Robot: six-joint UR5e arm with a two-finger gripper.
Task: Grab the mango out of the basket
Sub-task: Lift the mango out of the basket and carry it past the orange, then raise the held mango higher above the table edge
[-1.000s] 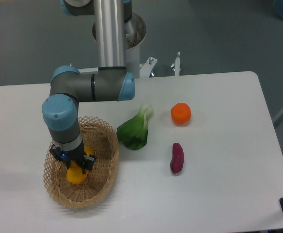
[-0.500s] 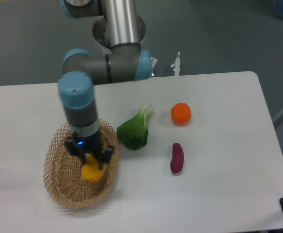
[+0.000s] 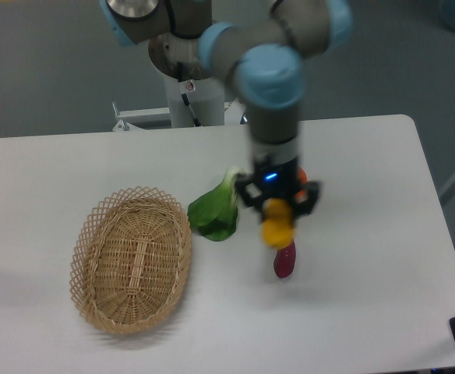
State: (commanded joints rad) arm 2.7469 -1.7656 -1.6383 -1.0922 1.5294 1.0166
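The yellow-orange mango [image 3: 276, 225] hangs in the air right of the table's middle, with my gripper [image 3: 278, 212] shut on it from above. It is held over the dark purple vegetable [image 3: 284, 259], partly covering it. The tan wicker basket [image 3: 132, 258] lies at the left of the table with nothing inside it, well apart from the gripper.
A green leafy vegetable [image 3: 214, 209] lies between the basket and the gripper. The round orange fruit [image 3: 301, 176] is mostly hidden behind the gripper and wrist. The arm's base stands at the table's back edge.
The gripper has lifted the mango out of the basket and carried it right, past the leafy vegetable to above the purple vegetable. The basket now holds nothing.
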